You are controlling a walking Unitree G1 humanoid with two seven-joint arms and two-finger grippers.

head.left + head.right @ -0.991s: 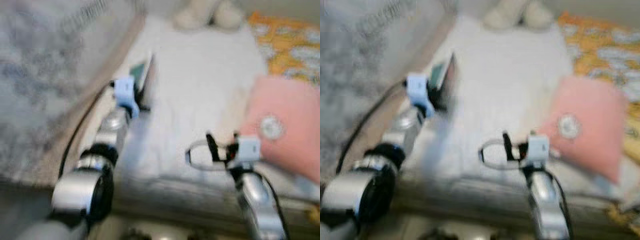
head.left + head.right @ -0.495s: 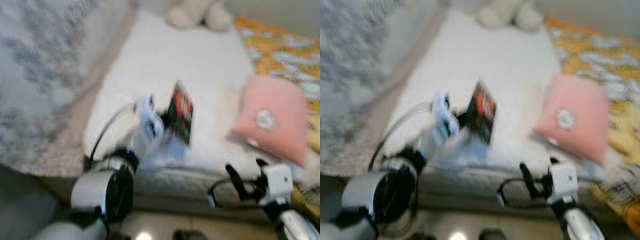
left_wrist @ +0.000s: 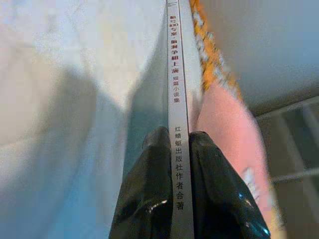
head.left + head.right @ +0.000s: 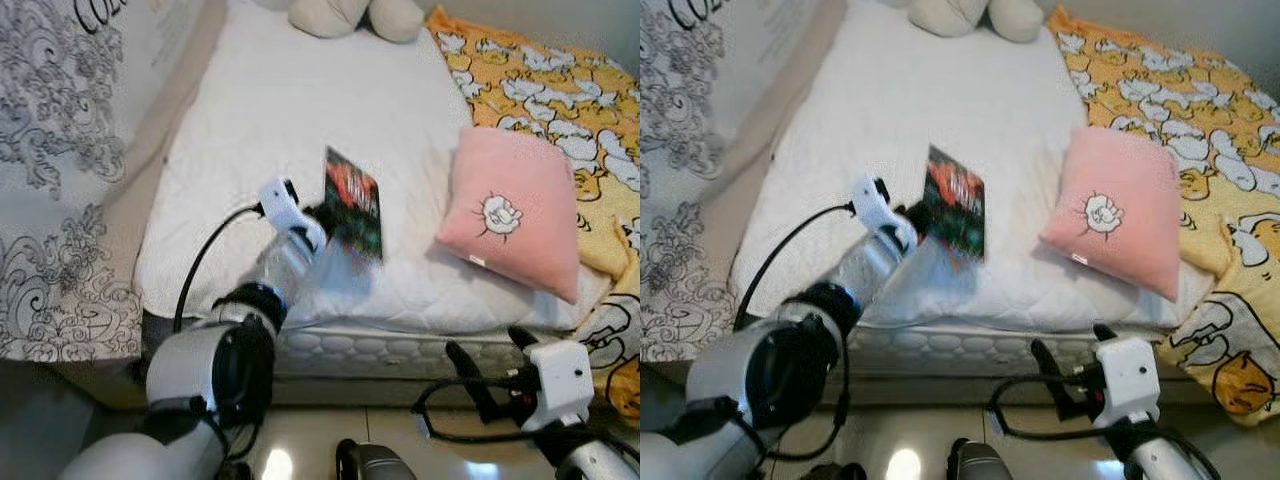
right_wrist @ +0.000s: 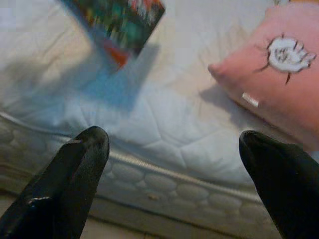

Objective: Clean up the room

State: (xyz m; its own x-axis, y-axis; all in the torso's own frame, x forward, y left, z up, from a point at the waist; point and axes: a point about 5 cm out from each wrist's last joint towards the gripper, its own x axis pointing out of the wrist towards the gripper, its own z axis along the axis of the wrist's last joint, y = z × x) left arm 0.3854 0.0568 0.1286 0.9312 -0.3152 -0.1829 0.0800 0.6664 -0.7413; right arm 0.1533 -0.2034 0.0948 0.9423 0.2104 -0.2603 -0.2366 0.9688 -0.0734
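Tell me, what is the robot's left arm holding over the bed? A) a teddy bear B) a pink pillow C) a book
C: the left tool is pinched shut on the book by its spine, above the white mattress.

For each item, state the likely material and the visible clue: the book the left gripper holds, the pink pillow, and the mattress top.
Book: paper with a glossy printed cover, thin spine with printed text, pinched by the left gripper.
Pink pillow: soft woven fabric, matte, puffy, with a sewn tag.
Mattress top: white quilted textile, stitched pattern visible along the edge.
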